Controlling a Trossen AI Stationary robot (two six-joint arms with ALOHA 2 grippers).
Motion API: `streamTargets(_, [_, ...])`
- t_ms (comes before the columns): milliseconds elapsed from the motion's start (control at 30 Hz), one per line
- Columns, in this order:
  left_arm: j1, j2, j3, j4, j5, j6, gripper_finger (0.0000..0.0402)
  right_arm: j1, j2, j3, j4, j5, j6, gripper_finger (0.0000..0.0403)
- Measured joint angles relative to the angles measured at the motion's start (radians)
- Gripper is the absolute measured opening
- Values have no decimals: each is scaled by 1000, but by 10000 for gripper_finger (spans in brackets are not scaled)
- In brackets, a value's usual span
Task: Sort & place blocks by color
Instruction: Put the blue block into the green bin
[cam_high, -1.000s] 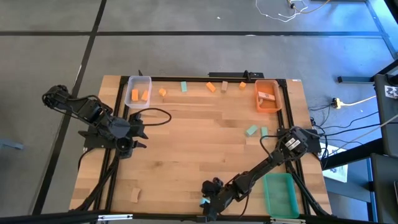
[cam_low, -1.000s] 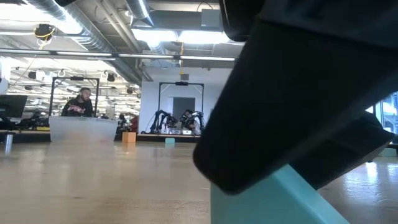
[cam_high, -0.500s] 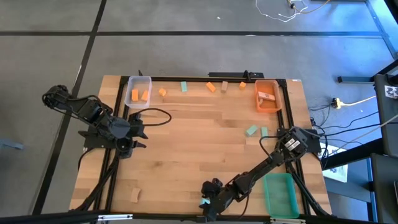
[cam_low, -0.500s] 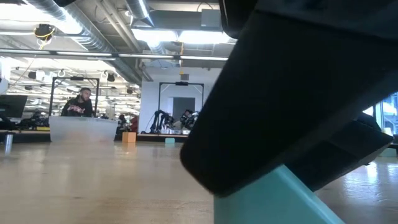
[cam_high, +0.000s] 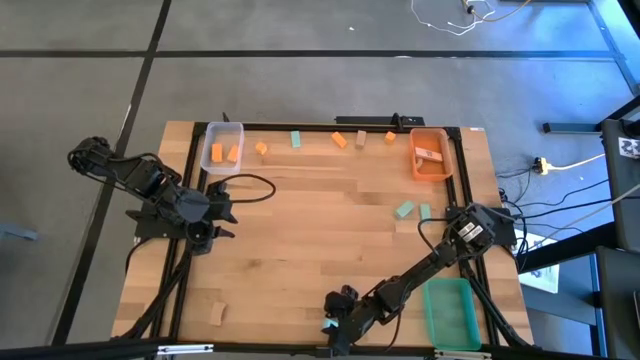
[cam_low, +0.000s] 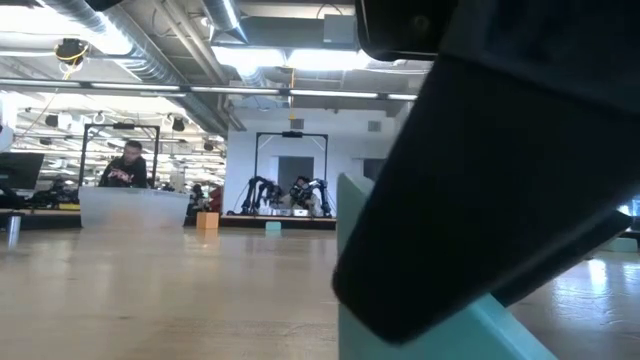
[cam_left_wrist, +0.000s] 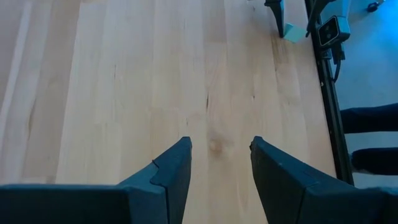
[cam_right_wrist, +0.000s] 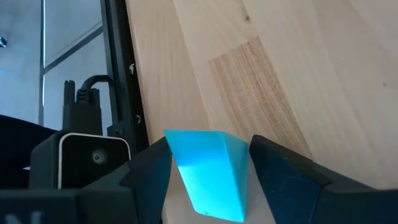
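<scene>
My right gripper is at the table's near edge, shut on a teal block, which looms large in the low view. My left gripper hovers open over bare wood near the table's left edge, with nothing between its fingers. Two more teal blocks lie on the table at the right. Orange, teal and wood blocks lie in a row along the far edge. A wood block lies at the near left. My right gripper pinches the teal block between its two fingers, on two opposite sides. The fingers slant down from the table's far right toward its near edge. Whether the block's underside rests on the table, I cannot tell.
A clear bin holding orange blocks stands at the far left, an orange bin at the far right, and a green bin at the near right beside my right arm. The low camera sits just off the near edge.
At the near edge my right gripper has rolled a little about its own pointing line. In the low view its dark finger has shifted toward the table's right, and an upright side of the teal block now shows beside it.
</scene>
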Motion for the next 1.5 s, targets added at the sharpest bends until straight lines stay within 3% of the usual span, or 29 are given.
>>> streamTargets(500, [0,0,0,0,0,-1,153,2,22,0,-12,32,-23,222])
streamTargets(833, [0,0,0,0,0,-1,153,1,21,0,-16,62,-22,135])
streamTargets(1500, [0,0,0,0,-1,-1,153,-1,-31,-7,-60,91,13,135])
